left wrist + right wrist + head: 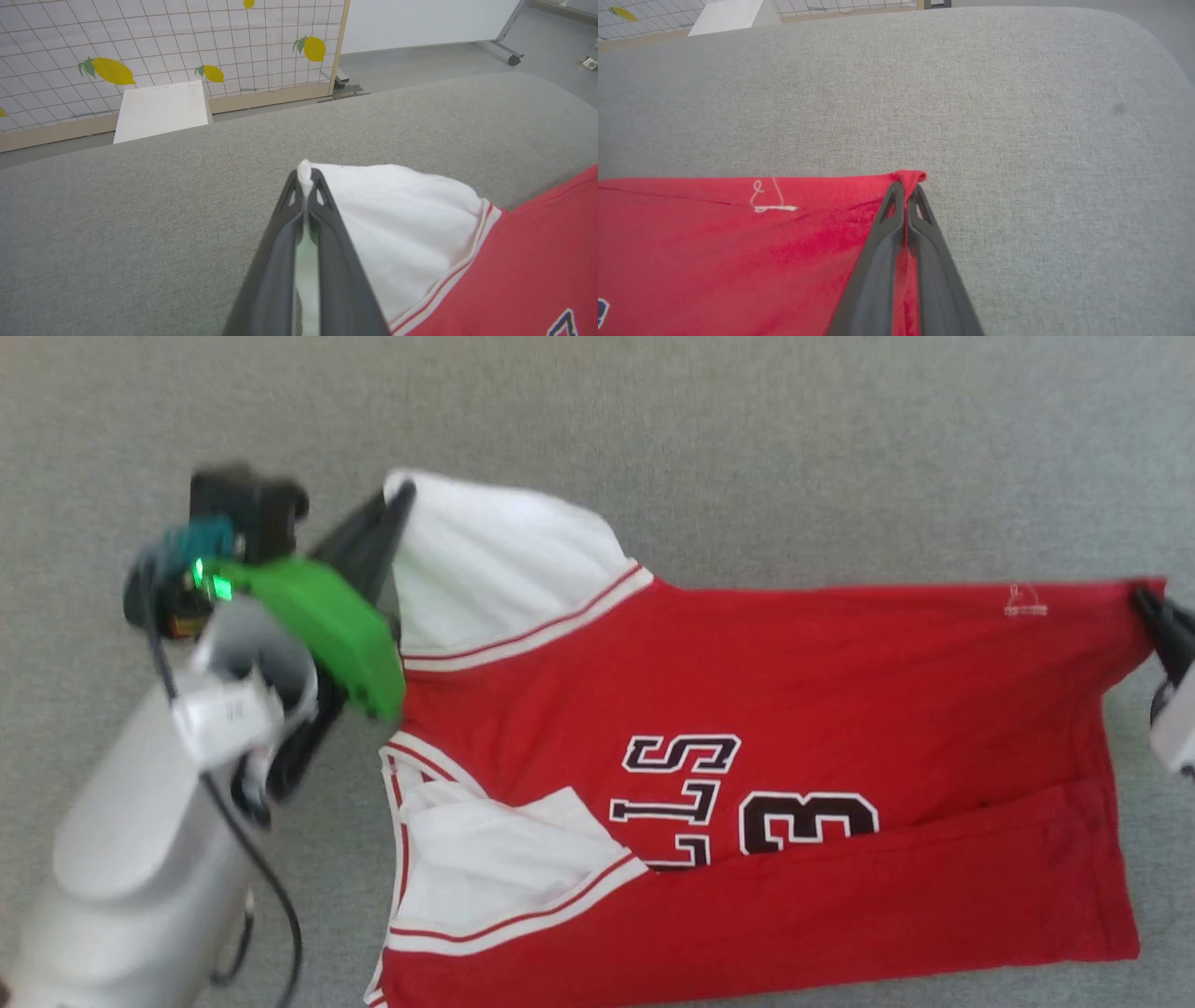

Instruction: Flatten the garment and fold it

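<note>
Garment (747, 691) long axis L-R, sleeves to left, hem right.

Head camera looks straight down on the whole shirt (747, 691); each wrist camera sits close at one corner.

The red garment (803, 663) lies front-up across the grey worktop (653, 429), white sleeves at my left, hem at my right, near edge folded over its black lettering.
</note>
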Controlling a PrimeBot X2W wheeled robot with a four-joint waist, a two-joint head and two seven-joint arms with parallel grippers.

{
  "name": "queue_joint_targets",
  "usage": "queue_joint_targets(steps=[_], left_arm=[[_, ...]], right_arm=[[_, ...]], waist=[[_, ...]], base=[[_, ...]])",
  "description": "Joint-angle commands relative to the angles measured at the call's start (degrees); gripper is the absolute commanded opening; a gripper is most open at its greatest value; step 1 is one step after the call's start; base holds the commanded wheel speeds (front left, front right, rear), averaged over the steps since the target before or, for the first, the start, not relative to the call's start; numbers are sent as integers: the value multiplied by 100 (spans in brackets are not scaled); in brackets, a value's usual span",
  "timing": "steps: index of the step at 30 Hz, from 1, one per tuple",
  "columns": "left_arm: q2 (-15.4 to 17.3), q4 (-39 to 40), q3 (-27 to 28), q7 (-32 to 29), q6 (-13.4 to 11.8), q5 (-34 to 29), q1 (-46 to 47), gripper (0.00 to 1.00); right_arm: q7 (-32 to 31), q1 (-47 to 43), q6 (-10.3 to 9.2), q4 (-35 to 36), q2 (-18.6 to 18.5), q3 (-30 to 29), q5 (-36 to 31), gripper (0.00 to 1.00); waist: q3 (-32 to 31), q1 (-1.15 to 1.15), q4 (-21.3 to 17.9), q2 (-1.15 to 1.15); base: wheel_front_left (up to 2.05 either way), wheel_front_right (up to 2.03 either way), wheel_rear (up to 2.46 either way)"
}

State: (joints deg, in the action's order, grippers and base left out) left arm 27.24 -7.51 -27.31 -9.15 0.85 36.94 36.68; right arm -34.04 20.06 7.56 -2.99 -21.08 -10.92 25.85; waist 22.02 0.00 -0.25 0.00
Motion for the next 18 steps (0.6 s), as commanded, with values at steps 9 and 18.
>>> queue_joint_targets(steps=[9, 18], left_arm=[[276, 1522, 207, 549, -624, 255, -2158, 0], [177, 1532, -262, 603, -951, 320, -3660, 0]], right_arm=[[531, -1393, -8, 530, 379, -282, 223, 0], [863, -2506, -8, 434, 819, -371, 239, 0]], waist=[[-895, 0, 137, 0], [-1088, 0, 180, 0]], base=[[0, 0, 0], [0, 0, 0]])
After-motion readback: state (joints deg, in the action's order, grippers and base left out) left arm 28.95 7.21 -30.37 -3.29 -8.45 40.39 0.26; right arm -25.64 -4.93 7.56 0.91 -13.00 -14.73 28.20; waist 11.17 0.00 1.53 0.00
